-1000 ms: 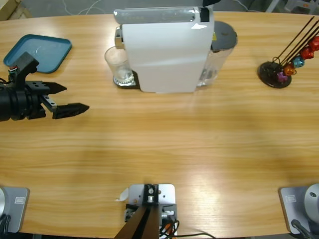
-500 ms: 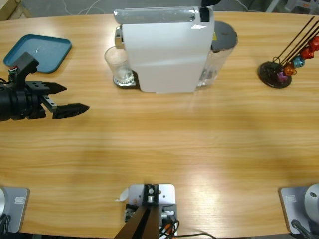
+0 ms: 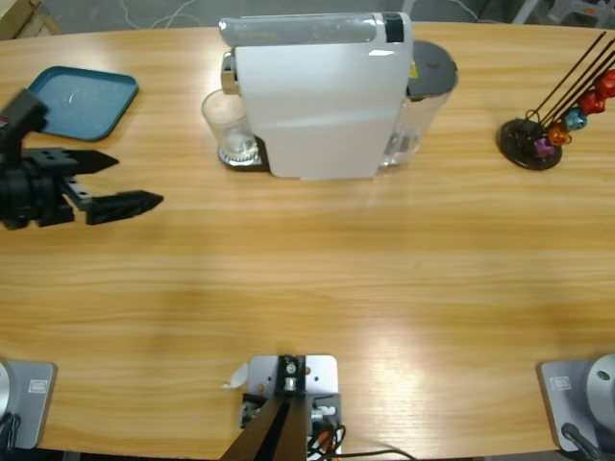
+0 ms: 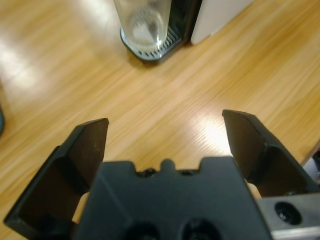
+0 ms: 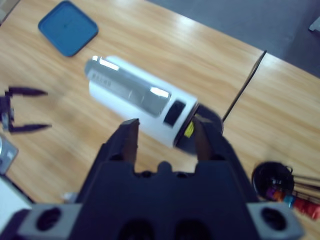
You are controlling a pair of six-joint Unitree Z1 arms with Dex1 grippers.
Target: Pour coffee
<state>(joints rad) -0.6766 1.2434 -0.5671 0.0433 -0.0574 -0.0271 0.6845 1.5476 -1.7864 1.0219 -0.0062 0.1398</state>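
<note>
Left gripper (image 3: 120,182) empty, jaws spread wide, aimed across the worktop (image 3: 307,288) at the glass (image 4: 140,22) on the coffee machine (image 3: 317,96) drip tray. Right gripper (image 5: 165,137) part-open, empty, high above. Coffee not discernible.

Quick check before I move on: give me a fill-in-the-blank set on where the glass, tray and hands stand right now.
1. The empty glass stands on the drip grate of the white ____.
2. The left hand has its jaws ____ and holds nothing.
3. The tray behind the left hand is ____ in colour.
4. The capsule holder stands near the table's ____ end in the high view.

Missing words: coffee machine; open; blue; right
</note>
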